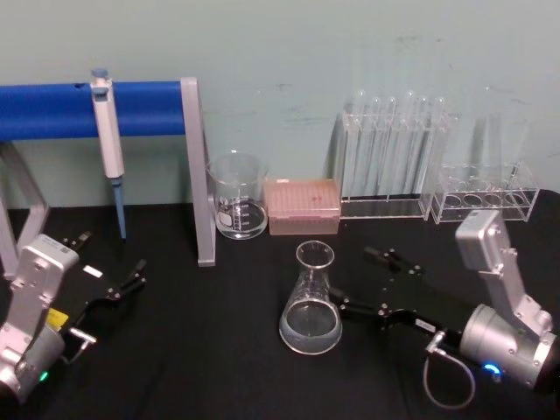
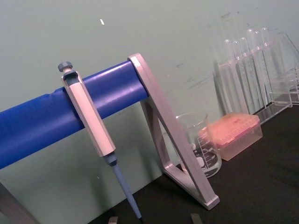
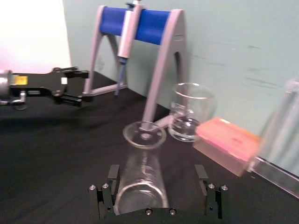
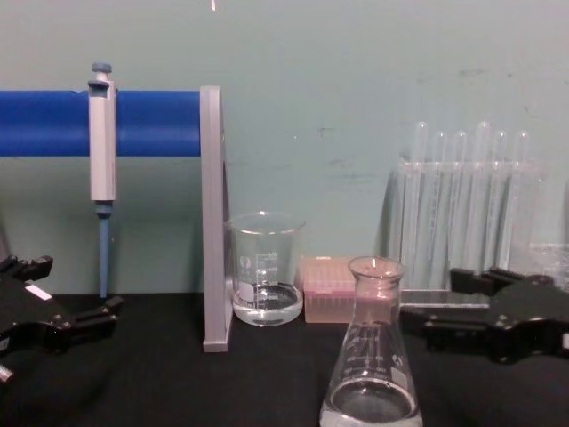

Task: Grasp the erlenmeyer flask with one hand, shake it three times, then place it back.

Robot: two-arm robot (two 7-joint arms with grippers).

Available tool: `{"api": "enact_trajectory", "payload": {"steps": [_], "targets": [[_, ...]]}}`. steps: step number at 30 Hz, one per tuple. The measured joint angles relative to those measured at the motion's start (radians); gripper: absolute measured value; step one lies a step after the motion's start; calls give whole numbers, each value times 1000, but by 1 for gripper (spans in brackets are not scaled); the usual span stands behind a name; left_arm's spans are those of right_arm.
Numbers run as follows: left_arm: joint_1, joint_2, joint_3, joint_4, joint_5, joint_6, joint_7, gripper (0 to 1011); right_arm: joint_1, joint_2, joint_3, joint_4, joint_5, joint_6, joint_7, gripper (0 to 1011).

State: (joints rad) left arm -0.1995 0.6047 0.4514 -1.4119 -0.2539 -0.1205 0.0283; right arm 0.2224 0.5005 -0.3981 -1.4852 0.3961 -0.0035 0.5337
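Note:
The erlenmeyer flask (image 1: pixel 311 302) stands upright on the black table, centre front, with a little clear liquid in its base. My right gripper (image 1: pixel 353 278) is at the flask's right side and is open. In the right wrist view the flask (image 3: pixel 142 172) sits between the spread fingers of this gripper (image 3: pixel 156 175), and the jaws are not closed on it. The chest view shows the flask (image 4: pixel 371 356) in front of the right gripper (image 4: pixel 440 302). My left gripper (image 1: pixel 134 274) rests open over the table at the far left, holding nothing.
A pipette (image 1: pixel 108 140) hangs on a blue-barred stand (image 1: pixel 197 175) at the back left. A glass beaker (image 1: pixel 237 197), a pink tip box (image 1: pixel 302 206) and test tube racks (image 1: pixel 389 157) line the back wall behind the flask.

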Motion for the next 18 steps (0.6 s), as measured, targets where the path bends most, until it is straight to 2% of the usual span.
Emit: {"api": "enact_trajectory", "payload": {"steps": [3, 8, 12, 13, 16, 18], "targets": [[0, 0, 0, 0, 0, 0, 0, 1001, -17, 7, 20, -14, 7, 7, -26, 1000], [0, 0, 0, 0, 0, 0, 0, 1001, -41, -1, 74, -19, 11, 14, -113, 1000], [0, 0, 0, 0, 0, 0, 0, 1001, -46, -30, 119, 0, -14, 28, -210, 1000], [0, 0, 0, 0, 0, 0, 0, 1001, -46, -30, 119, 0, -14, 28, -210, 1000], [0, 0, 0, 0, 0, 0, 0, 1001, -40, -60, 148, 25, -47, 41, -296, 1000], [0, 0, 0, 0, 0, 0, 0, 1001, -36, -71, 155, 35, -60, 44, -321, 1000]]}}
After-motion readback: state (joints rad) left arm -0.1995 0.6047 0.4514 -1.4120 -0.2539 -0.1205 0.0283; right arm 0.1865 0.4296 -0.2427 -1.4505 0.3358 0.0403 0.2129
